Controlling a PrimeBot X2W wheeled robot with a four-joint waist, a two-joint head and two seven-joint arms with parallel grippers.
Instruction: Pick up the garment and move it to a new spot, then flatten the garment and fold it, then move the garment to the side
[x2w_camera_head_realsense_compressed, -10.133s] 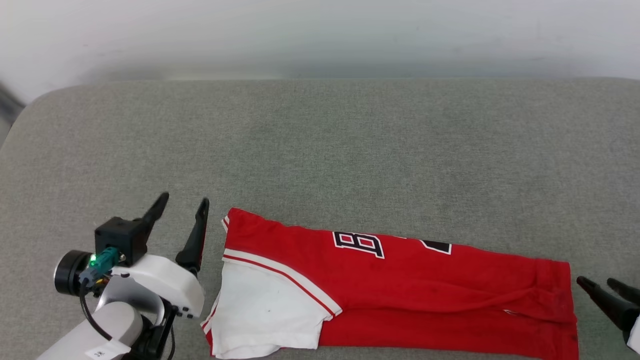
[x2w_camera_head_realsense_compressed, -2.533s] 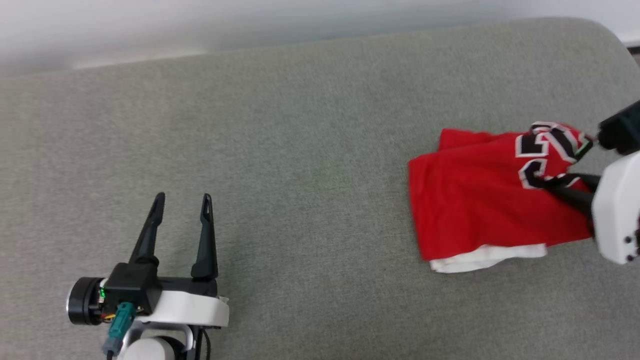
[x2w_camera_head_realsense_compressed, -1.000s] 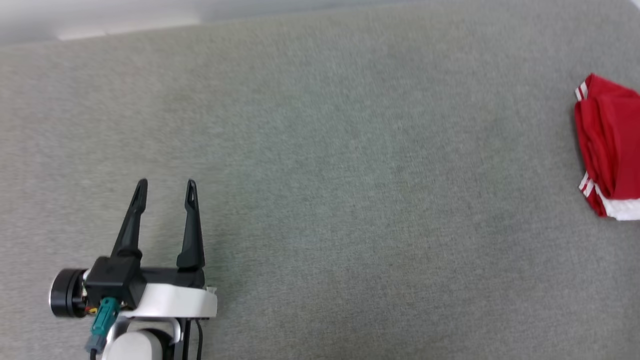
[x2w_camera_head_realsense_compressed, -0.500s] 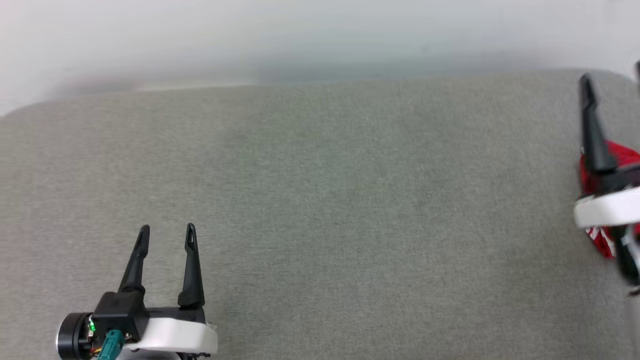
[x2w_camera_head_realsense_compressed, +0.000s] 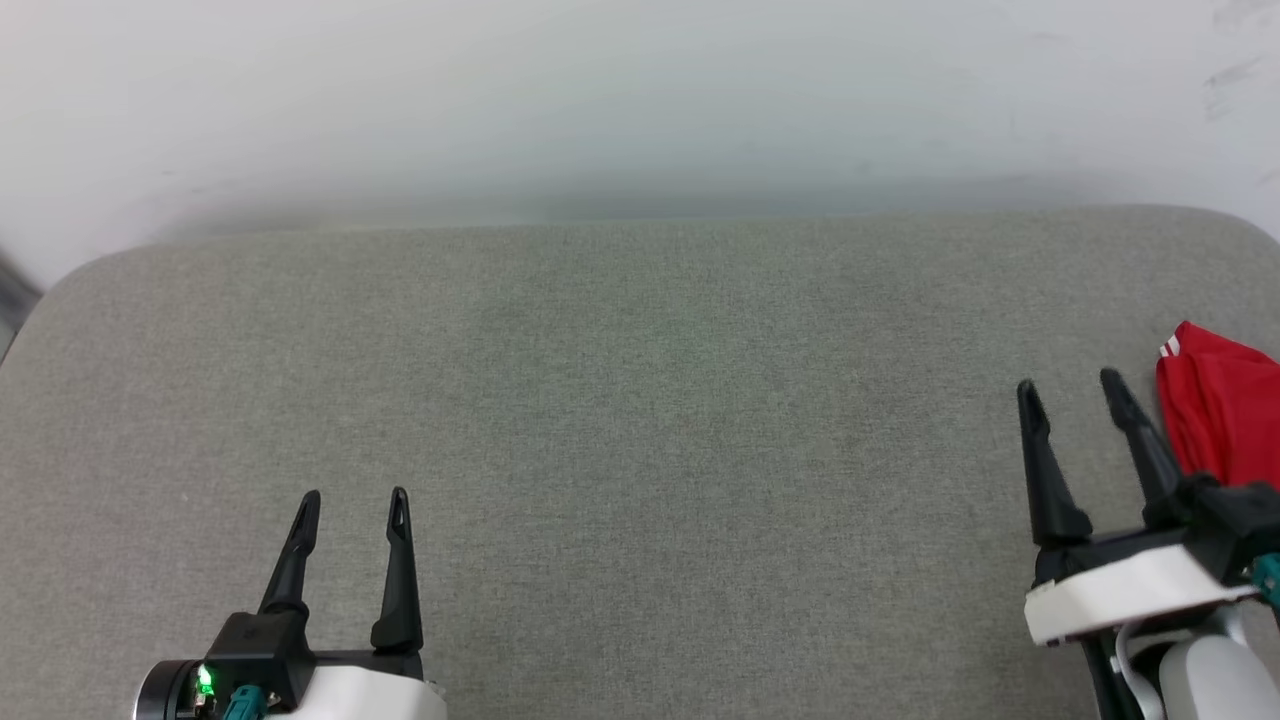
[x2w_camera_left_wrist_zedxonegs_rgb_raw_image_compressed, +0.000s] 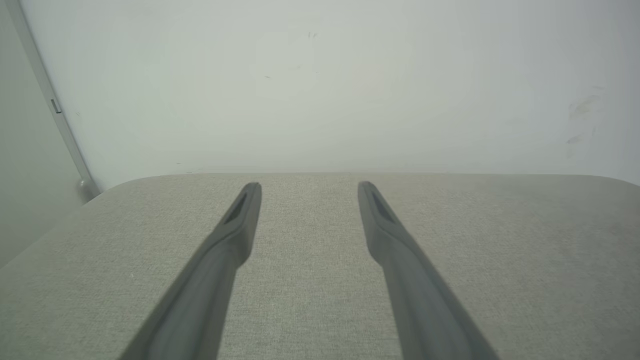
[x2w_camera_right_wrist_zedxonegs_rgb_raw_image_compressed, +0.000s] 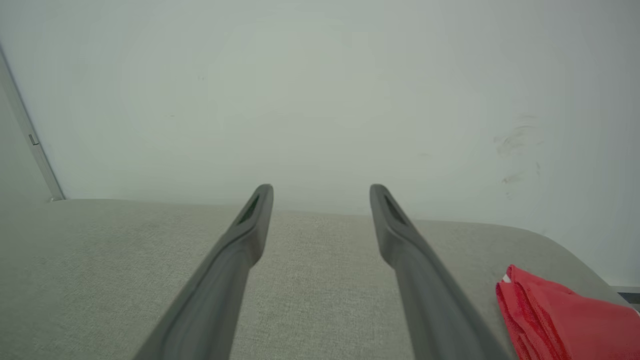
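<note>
A: Now at which step?
B: Last one, by appearance: garment, seemingly folded, lying just right of right fingers, untouched; those and left fingers spread wide, empty.
A: Next move?
B: Probably none; otherwise regrasp, shift farther right.

Garment runs off the right edge
</note>
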